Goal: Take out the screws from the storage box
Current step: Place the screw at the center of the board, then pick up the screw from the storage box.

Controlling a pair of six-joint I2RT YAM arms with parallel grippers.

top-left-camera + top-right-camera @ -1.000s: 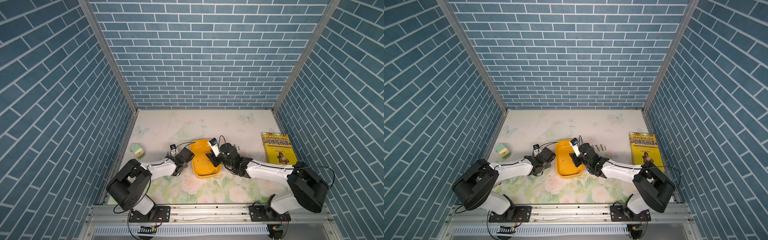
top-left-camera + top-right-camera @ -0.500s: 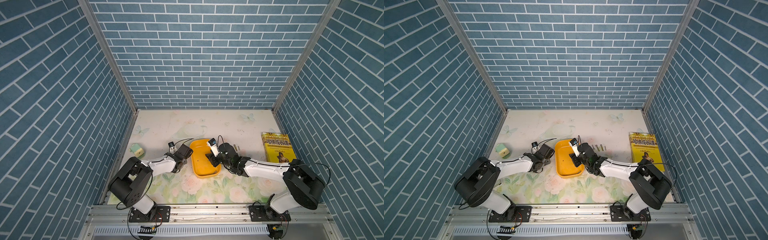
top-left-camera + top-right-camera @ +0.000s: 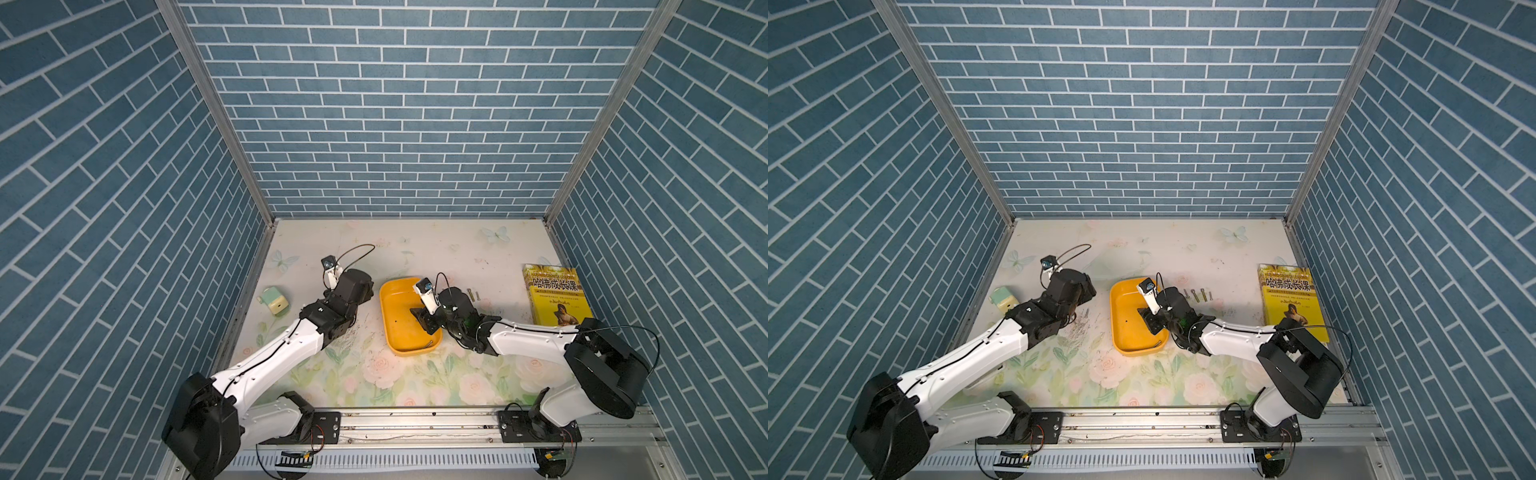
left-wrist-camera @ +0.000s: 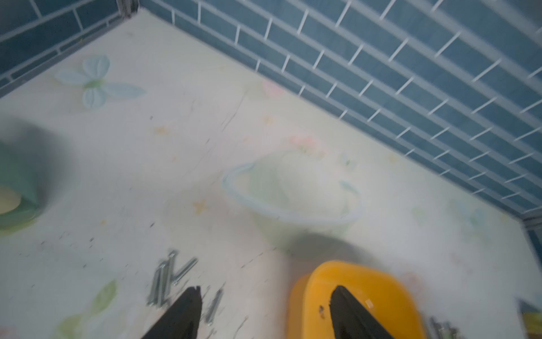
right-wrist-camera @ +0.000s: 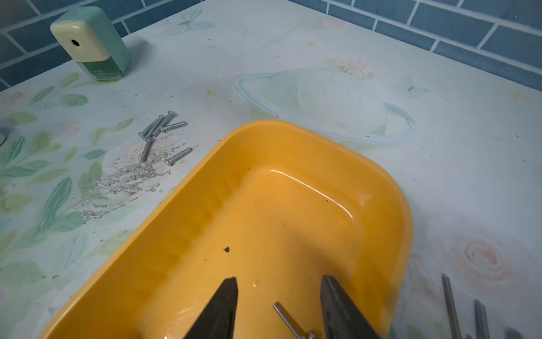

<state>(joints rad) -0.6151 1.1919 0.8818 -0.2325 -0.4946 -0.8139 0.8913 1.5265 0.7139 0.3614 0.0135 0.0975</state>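
Observation:
The yellow-orange storage box (image 3: 395, 316) (image 3: 1125, 328) lies mid-mat. One screw (image 5: 289, 321) (image 3: 432, 343) rests in its near right corner. My right gripper (image 5: 280, 281) (image 3: 424, 322) is part open above the box, with that screw lying loose below its fingers. My left gripper (image 4: 267, 293) hangs open and empty over the mat just left of the box (image 4: 366, 281); its own wrist covers it in both top views. Several screws (image 5: 158, 126) (image 4: 167, 276) lie on the mat there. More screws (image 3: 473, 294) (image 3: 1200, 296) lie right of the box.
A mint-green and cream pencil sharpener (image 3: 275, 304) (image 5: 91, 44) stands near the left wall. A yellow book (image 3: 555, 299) (image 3: 1289, 299) lies by the right wall. Blue brick walls close in three sides. A scuffed patch (image 5: 126, 179) marks the mat left of the box.
My left gripper has opened wide and risen, away from the box's edge. My right gripper has opened slightly and stayed above the box.

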